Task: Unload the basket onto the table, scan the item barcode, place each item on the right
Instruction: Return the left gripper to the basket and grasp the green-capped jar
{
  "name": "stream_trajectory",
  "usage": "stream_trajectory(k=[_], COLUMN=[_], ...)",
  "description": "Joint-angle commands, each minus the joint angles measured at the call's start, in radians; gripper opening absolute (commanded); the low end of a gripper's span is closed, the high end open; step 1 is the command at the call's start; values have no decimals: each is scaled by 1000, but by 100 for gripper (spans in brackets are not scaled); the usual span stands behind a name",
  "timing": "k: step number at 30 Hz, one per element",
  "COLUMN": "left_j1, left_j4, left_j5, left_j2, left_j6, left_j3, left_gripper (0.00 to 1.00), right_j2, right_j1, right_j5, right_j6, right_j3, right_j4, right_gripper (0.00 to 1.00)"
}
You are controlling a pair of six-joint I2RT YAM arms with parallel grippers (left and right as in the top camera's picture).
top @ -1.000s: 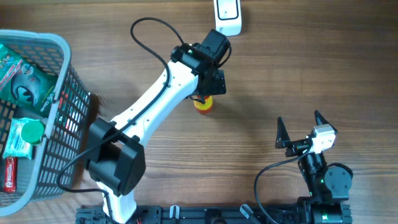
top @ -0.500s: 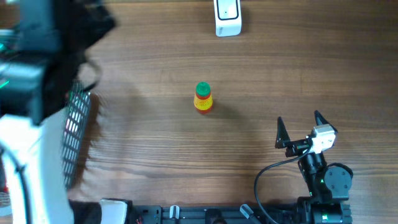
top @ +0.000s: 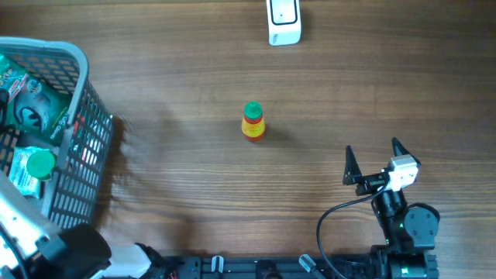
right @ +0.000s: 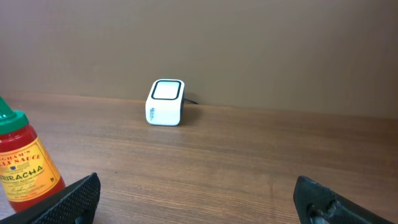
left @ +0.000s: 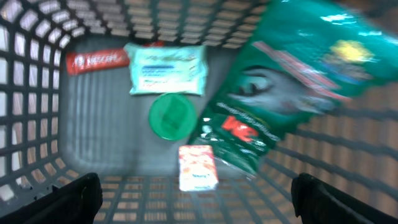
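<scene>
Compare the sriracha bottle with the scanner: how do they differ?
The bottle is red with a green cap; the scanner is white. The bottle is round, the scanner boxy. The bottle stands in the middle of the table, the scanner at its far edge. Both stand ungripped.

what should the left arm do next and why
Probably lower the left pincer toward the small orange-and-white box: the pincer is open and empty above the basket, and that box lies flat on the basket floor, roughly centred between its fingers.

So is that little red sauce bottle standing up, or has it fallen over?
Standing up. The sauce bottle is vertical on the table, with its green cap on top.
</scene>
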Motion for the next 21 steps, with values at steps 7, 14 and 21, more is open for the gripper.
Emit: stream_trajectory(k=[7,14,21], left_j1=[60,60,60], left_j4=[290,480,542], left_j5=[40,40,40], left_j2=[78,93,166], left_j6=[-30,-30,-29], left_j3=[-412,-569,-579], left_gripper=[100,100,100], right_j2=[0,0,0], right_j1=[6,6,6], right_j5=[17,17,17], right_j6=[-12,-12,-12], right_j3=[-1,-1,-1], right_j4=[3,3,3], right_gripper=[100,100,100])
